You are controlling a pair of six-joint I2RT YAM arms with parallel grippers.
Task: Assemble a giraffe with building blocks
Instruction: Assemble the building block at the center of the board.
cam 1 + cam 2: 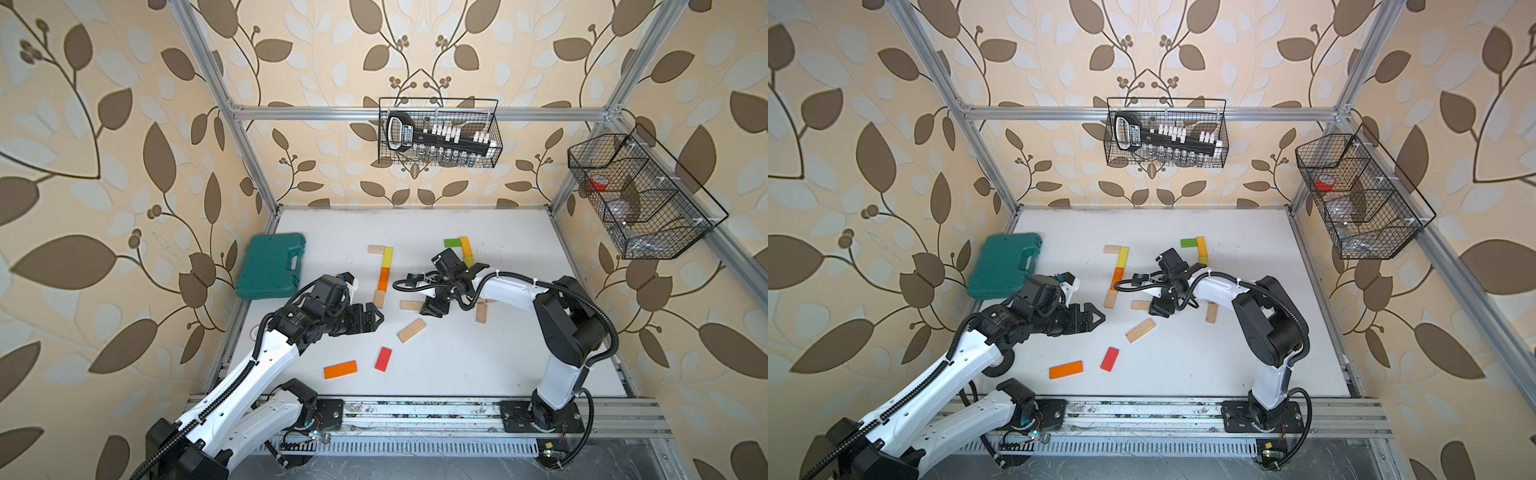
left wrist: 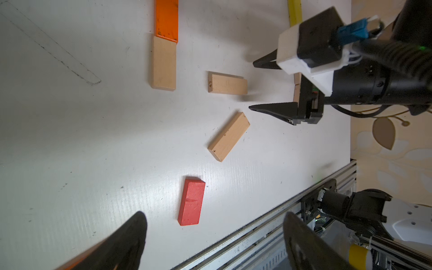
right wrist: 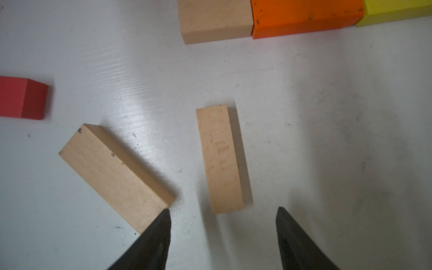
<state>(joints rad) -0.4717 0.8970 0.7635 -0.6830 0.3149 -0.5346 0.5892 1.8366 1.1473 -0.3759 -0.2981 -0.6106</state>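
Red block (image 3: 22, 98): cut off at the view's edge, away from the right tool (image 3: 223, 209).
Beige plank (image 1: 409, 305): end nearest the right tool hidden beneath it.

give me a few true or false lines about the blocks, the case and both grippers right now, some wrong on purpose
1. The green case is closed. True.
2. The red block is stacked on the orange block. False: they lie side by side, apart, flat on the table.
3. The left gripper holds a block. False: its jaws are open and empty.
4. The right gripper is open at the end of a beige block, not gripping it. True.
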